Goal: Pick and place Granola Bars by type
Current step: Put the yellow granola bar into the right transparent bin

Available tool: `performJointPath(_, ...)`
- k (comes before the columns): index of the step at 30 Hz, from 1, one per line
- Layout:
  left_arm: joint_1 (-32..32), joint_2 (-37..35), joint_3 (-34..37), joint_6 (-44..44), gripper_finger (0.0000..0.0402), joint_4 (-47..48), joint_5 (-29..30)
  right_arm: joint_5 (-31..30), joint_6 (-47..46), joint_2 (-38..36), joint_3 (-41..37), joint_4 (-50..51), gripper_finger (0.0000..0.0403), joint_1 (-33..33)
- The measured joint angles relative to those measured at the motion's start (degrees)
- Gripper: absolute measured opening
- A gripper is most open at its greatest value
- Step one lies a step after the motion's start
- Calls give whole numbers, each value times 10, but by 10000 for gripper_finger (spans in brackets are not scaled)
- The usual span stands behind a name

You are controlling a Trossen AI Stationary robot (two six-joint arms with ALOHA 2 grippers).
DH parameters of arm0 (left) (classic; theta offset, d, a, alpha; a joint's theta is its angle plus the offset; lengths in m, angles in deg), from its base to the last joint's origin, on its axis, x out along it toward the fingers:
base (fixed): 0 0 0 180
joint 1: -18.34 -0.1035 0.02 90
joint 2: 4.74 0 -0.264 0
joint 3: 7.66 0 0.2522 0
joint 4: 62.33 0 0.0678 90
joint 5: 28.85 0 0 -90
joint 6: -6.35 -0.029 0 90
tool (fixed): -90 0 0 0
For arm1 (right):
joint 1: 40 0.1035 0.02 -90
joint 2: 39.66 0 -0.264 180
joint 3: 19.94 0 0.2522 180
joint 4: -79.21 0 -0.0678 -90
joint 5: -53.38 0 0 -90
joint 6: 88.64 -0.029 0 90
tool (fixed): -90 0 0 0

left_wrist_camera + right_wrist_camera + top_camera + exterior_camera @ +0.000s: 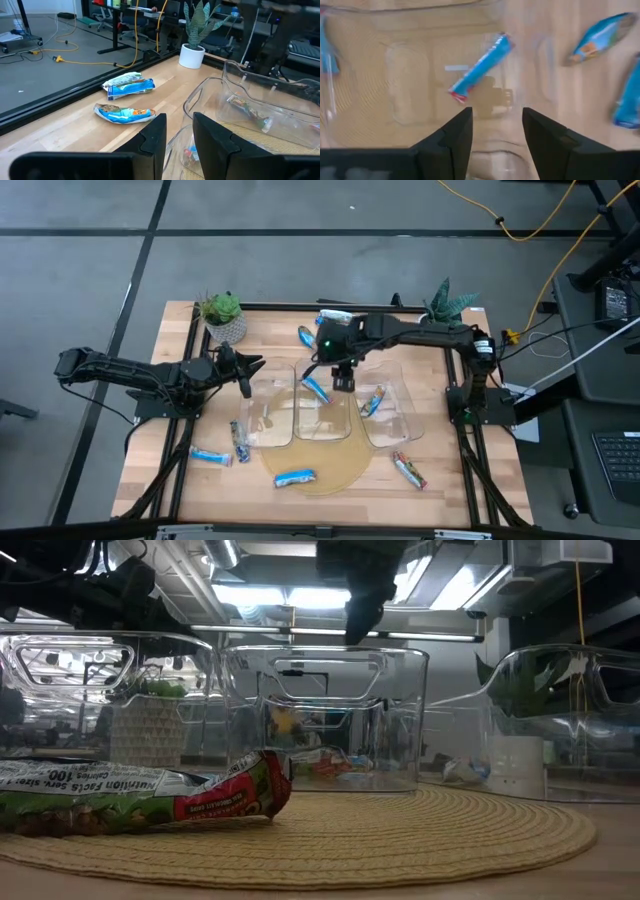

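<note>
wooden table (180, 480); right pincer (343, 379) gapes empty above the middle bin (322, 436), probably having dropped its blue bar (316, 389); left pincer (246, 372) waits, parted.

Right wrist view blurred: blue bar (481, 67) below the right gripper (497, 131) shows no legible print. Bars (625, 102) beside it cut off by frame edge. Low view: nearest wrapper (140, 798) cropped at edge.

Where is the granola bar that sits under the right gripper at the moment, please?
In the high view, the blue granola bar lies in the middle clear bin, just beside the right gripper, which hangs open and empty above that bin.
</note>
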Motion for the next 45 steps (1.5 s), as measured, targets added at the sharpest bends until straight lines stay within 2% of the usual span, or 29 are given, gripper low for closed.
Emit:
performJointPath(8,0,0,0,0,88,0,0,12,122,-34,1,7,174,-80)
performJointPath(15,0,0,0,0,88,0,0,100,183,-41,1,13,174,-175)
performJointPath(24,0,0,0,0,88,0,0,106,271,-41,1,39,174,-248)
performJointPath(33,0,0,0,0,88,0,0,106,299,-41,1,-25,174,-305)
performJointPath(39,0,0,0,0,88,0,0,132,300,-38,1,-95,174,-323)
performJointPath(45,0,0,0,0,88,0,0,136,282,-3,1,-112,176,-331)
